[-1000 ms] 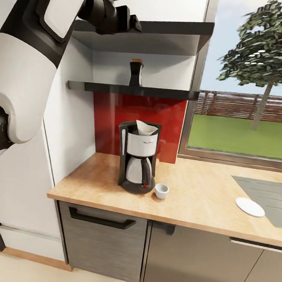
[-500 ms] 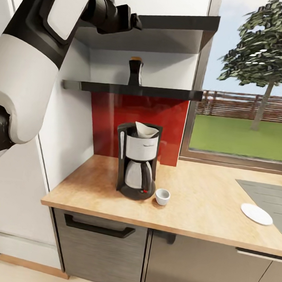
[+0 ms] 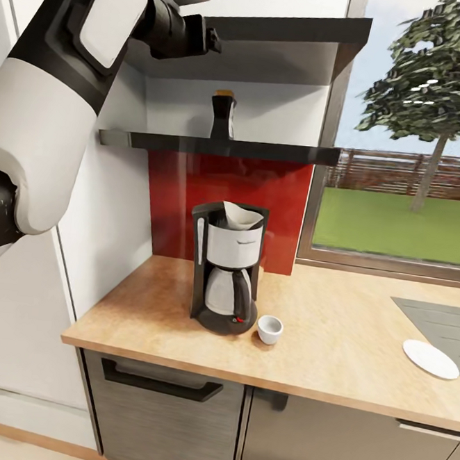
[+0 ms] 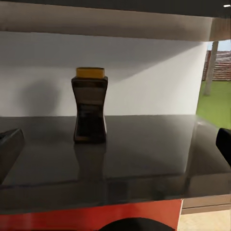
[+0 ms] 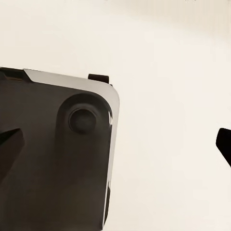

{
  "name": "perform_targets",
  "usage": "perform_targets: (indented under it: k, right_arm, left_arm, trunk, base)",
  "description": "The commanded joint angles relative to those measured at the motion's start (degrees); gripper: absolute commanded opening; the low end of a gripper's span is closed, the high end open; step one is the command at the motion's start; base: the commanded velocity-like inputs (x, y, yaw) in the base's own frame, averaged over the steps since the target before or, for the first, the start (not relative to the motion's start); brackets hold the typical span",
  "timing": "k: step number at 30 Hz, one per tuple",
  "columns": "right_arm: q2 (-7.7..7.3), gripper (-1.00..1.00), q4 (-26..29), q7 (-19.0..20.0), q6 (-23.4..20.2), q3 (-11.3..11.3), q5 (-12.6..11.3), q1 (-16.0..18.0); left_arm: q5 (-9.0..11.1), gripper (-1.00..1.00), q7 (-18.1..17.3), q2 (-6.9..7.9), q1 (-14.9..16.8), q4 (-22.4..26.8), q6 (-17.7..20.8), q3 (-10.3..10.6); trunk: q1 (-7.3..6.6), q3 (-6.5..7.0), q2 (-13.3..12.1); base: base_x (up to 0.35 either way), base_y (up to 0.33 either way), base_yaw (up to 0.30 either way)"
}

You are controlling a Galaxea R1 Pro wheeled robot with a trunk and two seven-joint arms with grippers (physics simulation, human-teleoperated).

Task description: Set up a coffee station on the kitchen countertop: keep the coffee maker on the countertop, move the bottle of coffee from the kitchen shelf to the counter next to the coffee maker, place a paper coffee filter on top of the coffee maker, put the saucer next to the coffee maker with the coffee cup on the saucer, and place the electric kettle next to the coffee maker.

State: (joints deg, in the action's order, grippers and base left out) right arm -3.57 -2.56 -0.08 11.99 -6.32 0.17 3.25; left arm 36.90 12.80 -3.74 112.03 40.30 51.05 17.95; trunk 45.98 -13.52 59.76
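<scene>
Kitchen corner: white wall units, red backsplash panel (image 3: 225,202), window (image 3: 413,134) onto lawn, fence and a tree. The kitchen countertop (image 3: 332,336) runs tan over dark grey cabinet fronts (image 3: 164,419), with the grey sink (image 3: 445,322) inset at the far right.

Writing: a small dark mark sits on the silver upper body of the coffee maker (image 3: 226,268); too small to read. The bottle of coffee (image 3: 222,116) shows no legible label in either the head or the left wrist view.

Change from the earlier head frames: the whole scene has grown slightly larger and spread outward, with the counter's left corner more exposed, so the camera has shifted. Objects keep their relative places.

Containers: the paper coffee filter (image 3: 241,215) sits in the top opening of the coffee maker, pointed edge up. Contents of the carafe cannot be told. The coffee cup (image 3: 270,328) stands upright on bare counter just right of the machine's base; its inside looks white. The saucer (image 3: 431,359) lies well apart from the cup, by the sink's edge, with nothing on it.

The bottle of coffee stands upright on the kitchen shelf (image 3: 216,146), golden lid on, above the coffee maker.

Left gripper (image 4: 115,149): fingertips spread wide at the frame edges, gripping nothing, facing the bottle across the shelf board. Right gripper (image 5: 115,149): fingertips likewise far apart, unloaded, over pale floor beside the robot's dark base (image 5: 53,154).
</scene>
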Motion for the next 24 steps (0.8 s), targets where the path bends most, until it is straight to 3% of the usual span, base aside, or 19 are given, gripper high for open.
perform_targets:
  k: [1, 18, 24]
  right_arm:
    - [0.01, 1.00, -0.25, -0.01, 0.40, -0.36, 0.01, 0.12]
    - [0.02, 1.00, -0.20, -0.01, 0.40, -0.38, 0.04, 0.11]
    - [-0.02, 1.00, -0.24, 0.08, 0.34, -0.57, 0.39, 0.09]
  left_arm:
    - [0.63, 1.00, 0.94, 0.02, 0.05, -0.09, -0.25, 0.15]
    - [0.63, 1.00, 1.70, -0.04, 0.03, -0.41, -1.74, 0.24]
    - [0.63, 1.00, 1.70, -0.04, 0.03, -0.46, -1.74, 0.24]
  trunk:
    - [0.01, -0.08, 0.05]
    - [0.01, -0.08, 0.05]
    - [0.01, -0.08, 0.05]
  base:
    - [0.013, 0.005, 0.000]
    - [0.004, 0.001, 0.000]
    - [0.176, 0.000, 0.000]
